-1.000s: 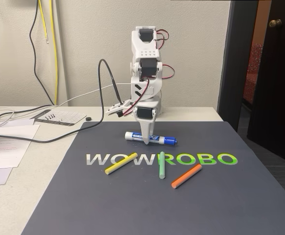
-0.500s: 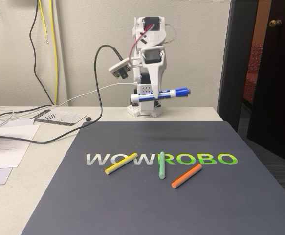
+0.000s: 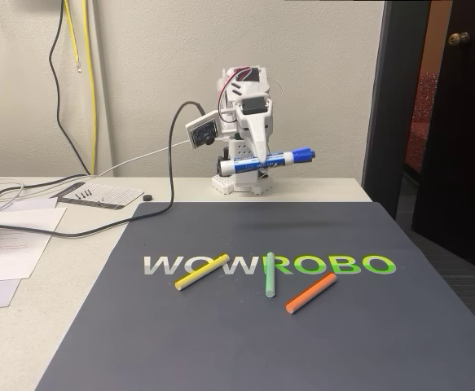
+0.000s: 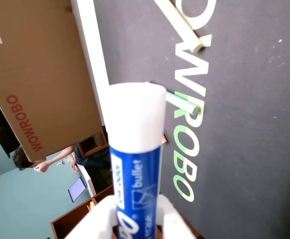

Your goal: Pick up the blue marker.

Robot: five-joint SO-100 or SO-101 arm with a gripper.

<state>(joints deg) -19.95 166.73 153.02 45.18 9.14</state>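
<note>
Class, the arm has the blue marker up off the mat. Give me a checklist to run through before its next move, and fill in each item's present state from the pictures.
1. Gripper shut on the blue marker: ok.
2. Marker lifted clear of the dark mat: ok.
3. Marker level: not ok, its capped end sits slightly higher in the fixed view.
4. Grip centred on the barrel: cannot tell.
5. Yellow stick, green stick and orange stick lying apart from the arm: ok.

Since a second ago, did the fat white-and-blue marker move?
Yes. The blue marker went up off the dark mat, held by the gripper.
</note>
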